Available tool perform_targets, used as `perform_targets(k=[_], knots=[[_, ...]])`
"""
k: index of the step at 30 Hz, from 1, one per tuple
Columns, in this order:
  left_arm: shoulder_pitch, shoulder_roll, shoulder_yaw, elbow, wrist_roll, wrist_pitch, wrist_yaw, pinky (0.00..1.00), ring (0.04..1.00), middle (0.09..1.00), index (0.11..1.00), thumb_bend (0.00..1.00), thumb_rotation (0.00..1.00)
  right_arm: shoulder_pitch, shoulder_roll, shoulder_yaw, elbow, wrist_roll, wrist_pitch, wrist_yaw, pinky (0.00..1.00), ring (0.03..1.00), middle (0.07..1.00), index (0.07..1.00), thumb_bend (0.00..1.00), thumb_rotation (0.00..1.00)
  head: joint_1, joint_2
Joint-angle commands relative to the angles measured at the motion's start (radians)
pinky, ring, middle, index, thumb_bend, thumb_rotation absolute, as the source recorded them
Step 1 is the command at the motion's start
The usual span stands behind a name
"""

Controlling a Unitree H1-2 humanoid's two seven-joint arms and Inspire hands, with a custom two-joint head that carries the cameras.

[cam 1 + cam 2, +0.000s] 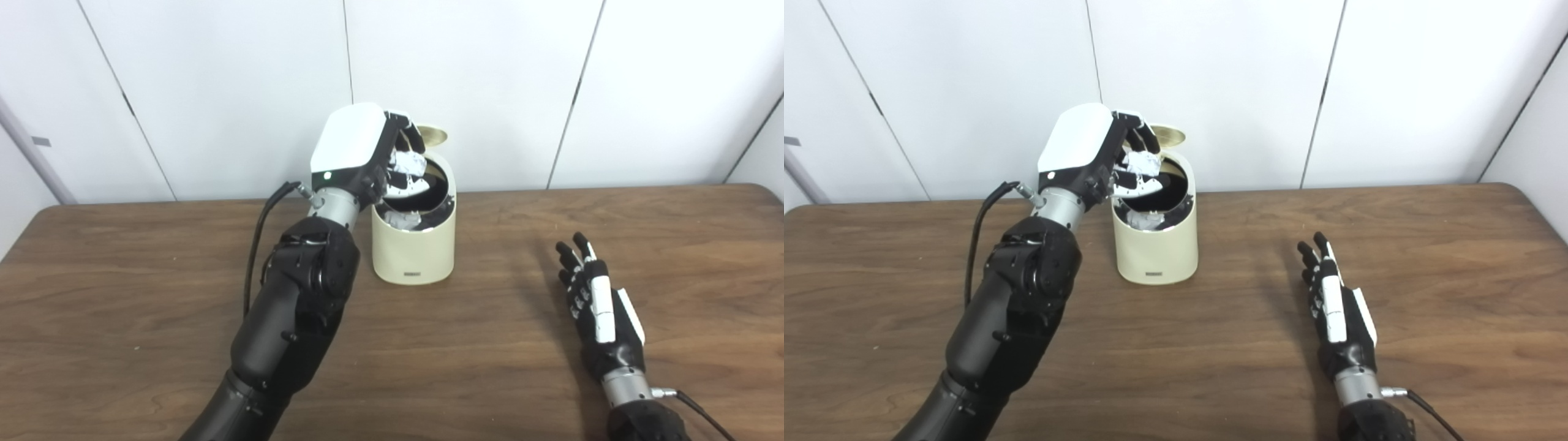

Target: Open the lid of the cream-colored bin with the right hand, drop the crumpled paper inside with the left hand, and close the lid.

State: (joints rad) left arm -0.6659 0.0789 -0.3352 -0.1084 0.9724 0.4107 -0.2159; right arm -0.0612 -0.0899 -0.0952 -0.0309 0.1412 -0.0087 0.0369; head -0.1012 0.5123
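One small bin (416, 248) label (412, 274), text unreadable.

A cream-colored bin (416, 254) with a black interior and a gold-toned lid (432, 135) stands on a dark brown wood-grain table (490, 367). White crumpled paper (407, 164) shows against the left hand (367, 150), white-backed with black fingers. The right hand (597, 306) is black with white panels. The wall panels (465, 79) are white.

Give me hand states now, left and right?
Left hand: shut on the crumpled white paper, over the open cream-colored plastic bin.
Right hand: open, holding nothing, over the brown wooden table.
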Motion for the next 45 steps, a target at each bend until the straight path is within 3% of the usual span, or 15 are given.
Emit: perform_targets(k=[1,30,45], knots=[[-0.035,0.004,0.006,-0.041,0.018,-0.001,0.005,0.24,0.376,0.509,0.536,0.46,0.0,0.013,-0.007,0.0,0.005,0.003,-0.022,0.014,1.0,0.998,0.951,1.0,0.64,1.0,-0.001,0.001],[-0.027,0.014,0.005,-0.012,0.022,-0.015,0.006,0.25,0.389,0.527,0.524,0.46,0.0,0.008,-0.006,-0.003,0.008,-0.005,0.006,0.016,1.0,1.0,0.946,1.0,0.65,1.0,-0.001,0.005],[-0.029,0.019,0.004,0.011,0.009,-0.018,0.005,0.27,0.377,0.491,0.528,0.47,0.0,0.007,-0.006,-0.005,0.008,-0.009,0.005,0.013,1.0,1.0,0.946,1.0,0.64,1.0,-0.002,0.005]])
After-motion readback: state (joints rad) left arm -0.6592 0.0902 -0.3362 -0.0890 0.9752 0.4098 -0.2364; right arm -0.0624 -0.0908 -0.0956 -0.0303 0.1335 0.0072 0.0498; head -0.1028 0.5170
